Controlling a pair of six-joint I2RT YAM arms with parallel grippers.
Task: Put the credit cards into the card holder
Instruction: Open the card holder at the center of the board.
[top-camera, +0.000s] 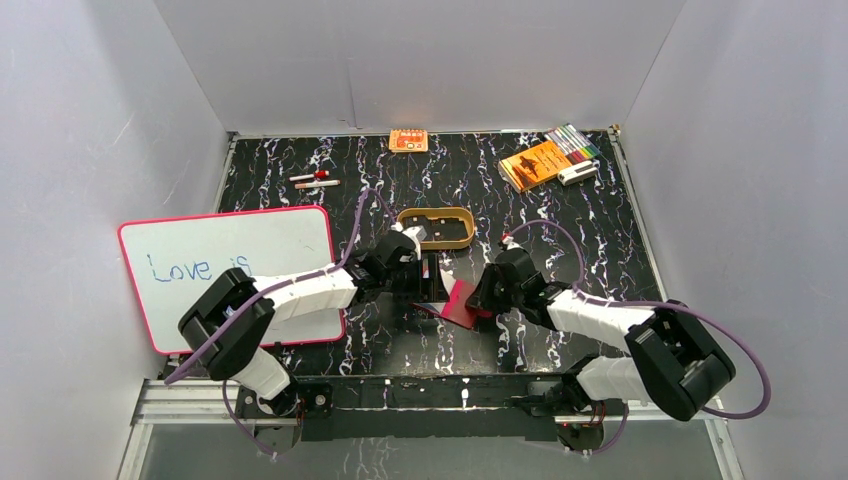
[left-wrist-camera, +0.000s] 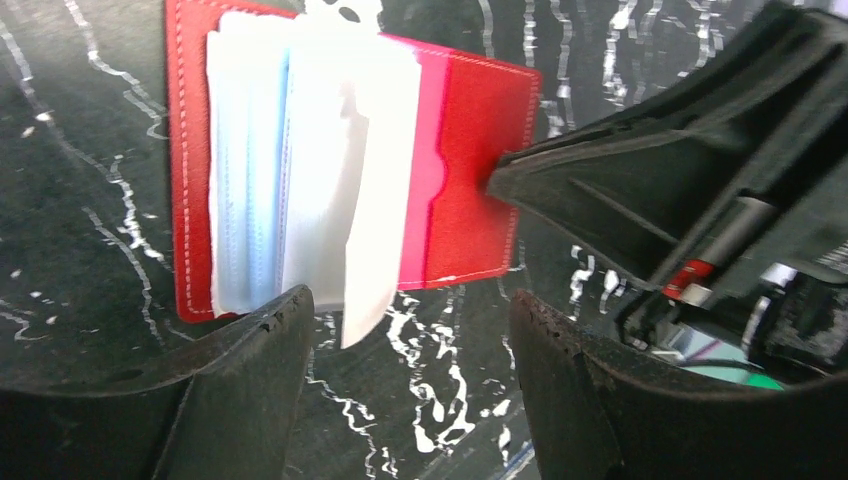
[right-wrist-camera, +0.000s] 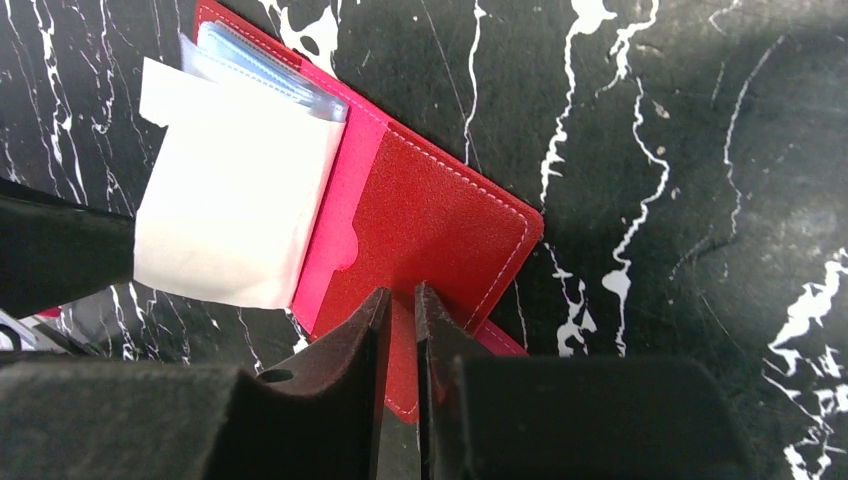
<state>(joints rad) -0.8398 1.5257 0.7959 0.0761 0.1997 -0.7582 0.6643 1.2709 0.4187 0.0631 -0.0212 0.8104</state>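
The dark red card holder (top-camera: 458, 303) lies open on the black marbled table between the arms. Its pale inner pockets (left-wrist-camera: 330, 170) fan out, and light blue plastic sleeves (left-wrist-camera: 240, 200) sit among them; their edges also show in the right wrist view (right-wrist-camera: 262, 62). My right gripper (right-wrist-camera: 402, 290) is shut on the edge of the holder's red cover (right-wrist-camera: 430, 210), at its right side (top-camera: 482, 298). My left gripper (left-wrist-camera: 410, 295) is open and empty, just off the holder's near edge by the pockets (top-camera: 428, 278). No loose cards show on the table.
A tan oval tray (top-camera: 437, 228) stands just behind the holder. A whiteboard (top-camera: 235, 270) lies at the left. Pens (top-camera: 315, 180), an orange packet (top-camera: 408, 140), an orange booklet (top-camera: 535, 163) and markers (top-camera: 572, 142) lie along the back.
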